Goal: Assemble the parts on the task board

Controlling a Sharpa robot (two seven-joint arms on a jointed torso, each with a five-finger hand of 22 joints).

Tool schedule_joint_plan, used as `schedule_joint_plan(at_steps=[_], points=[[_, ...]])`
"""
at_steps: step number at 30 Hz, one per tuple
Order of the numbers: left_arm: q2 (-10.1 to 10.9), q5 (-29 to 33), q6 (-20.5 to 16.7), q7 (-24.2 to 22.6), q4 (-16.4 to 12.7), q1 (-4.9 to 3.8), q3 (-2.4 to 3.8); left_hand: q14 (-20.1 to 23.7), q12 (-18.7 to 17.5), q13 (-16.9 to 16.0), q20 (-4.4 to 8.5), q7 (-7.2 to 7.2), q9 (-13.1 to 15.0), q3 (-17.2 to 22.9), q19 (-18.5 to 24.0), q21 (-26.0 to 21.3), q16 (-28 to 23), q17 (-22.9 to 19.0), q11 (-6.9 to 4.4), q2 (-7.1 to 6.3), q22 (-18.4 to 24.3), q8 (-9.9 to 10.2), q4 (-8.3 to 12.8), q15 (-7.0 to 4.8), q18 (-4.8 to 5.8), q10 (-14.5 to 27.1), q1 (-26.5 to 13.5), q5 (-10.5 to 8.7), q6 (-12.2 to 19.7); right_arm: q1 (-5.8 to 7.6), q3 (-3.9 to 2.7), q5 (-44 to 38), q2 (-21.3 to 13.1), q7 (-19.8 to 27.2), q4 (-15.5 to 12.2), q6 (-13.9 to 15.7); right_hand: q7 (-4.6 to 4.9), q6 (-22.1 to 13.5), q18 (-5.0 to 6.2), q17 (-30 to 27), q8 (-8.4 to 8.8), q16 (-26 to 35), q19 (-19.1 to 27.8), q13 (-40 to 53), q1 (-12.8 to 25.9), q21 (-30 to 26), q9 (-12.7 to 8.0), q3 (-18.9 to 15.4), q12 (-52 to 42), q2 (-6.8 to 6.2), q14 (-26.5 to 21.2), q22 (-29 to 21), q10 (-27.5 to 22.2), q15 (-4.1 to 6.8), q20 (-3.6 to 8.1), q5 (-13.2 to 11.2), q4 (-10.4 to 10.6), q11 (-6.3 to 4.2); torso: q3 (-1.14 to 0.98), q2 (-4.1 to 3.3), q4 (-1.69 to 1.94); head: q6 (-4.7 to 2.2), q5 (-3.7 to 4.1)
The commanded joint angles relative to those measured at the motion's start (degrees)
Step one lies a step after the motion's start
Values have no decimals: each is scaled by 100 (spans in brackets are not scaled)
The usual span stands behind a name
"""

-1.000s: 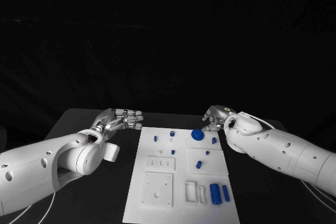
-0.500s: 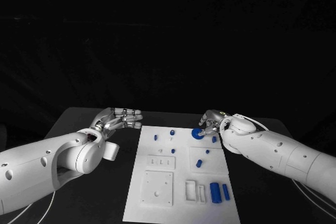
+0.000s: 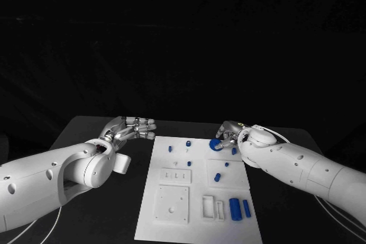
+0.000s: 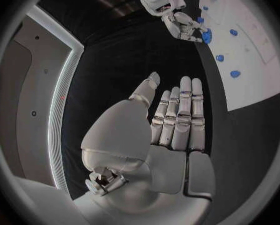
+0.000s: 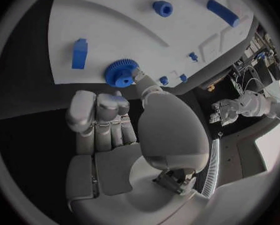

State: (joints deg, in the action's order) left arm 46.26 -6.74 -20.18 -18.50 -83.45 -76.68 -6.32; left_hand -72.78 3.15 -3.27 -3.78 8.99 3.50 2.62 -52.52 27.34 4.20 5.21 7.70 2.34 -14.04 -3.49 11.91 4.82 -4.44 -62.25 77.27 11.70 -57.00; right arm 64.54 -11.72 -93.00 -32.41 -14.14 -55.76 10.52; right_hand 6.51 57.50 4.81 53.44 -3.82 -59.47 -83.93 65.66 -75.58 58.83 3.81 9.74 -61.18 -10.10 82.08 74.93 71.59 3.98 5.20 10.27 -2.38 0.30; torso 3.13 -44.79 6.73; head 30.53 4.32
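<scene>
The white task board (image 3: 200,183) lies in the middle of the black table. A blue gear (image 3: 215,145) lies flat near its far right corner. My right hand (image 3: 230,133) is at the gear: the thumb touches the toothed rim of the gear (image 5: 121,73) and the other fingers (image 5: 96,110) curl close on its far side. Off the board's far left corner my left hand (image 3: 131,128) hovers with its fingers (image 4: 177,115) straight and close together, holding nothing. The left wrist view also shows the right hand (image 4: 180,25) at the gear (image 4: 206,36).
Small blue pegs (image 3: 188,145) stand near the board's far edge, and one part (image 3: 217,177) lies mid-board. Two long blue blocks (image 3: 234,209) sit at the near right beside white slots. A blue block (image 5: 79,53) and a ring (image 5: 162,8) lie near the gear.
My right hand has moved left and down from beside the board's corner onto the gear. The gear has stayed in place. The left hand has barely moved.
</scene>
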Motion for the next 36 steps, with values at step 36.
schedule_joint_plan(at_steps=[36], points=[[-50, 9, 113, 5, 43, -4, 5, 27, 22, -2, -8, -2, 8, -55, 16, 13, -8, -1, 4, 51, 50, -19, 4, 5, 31, 44, 38, -4, 31, -103, 30, -74, 97, 126, 218, -297, -37, 258, -52, 62, 25, 23, -155, 38, 73, 72, -8, 525, -6, 115, 37, 759, 54, 28, 13, 620, -355, -42, -1, 3, -11, 91, -22]])
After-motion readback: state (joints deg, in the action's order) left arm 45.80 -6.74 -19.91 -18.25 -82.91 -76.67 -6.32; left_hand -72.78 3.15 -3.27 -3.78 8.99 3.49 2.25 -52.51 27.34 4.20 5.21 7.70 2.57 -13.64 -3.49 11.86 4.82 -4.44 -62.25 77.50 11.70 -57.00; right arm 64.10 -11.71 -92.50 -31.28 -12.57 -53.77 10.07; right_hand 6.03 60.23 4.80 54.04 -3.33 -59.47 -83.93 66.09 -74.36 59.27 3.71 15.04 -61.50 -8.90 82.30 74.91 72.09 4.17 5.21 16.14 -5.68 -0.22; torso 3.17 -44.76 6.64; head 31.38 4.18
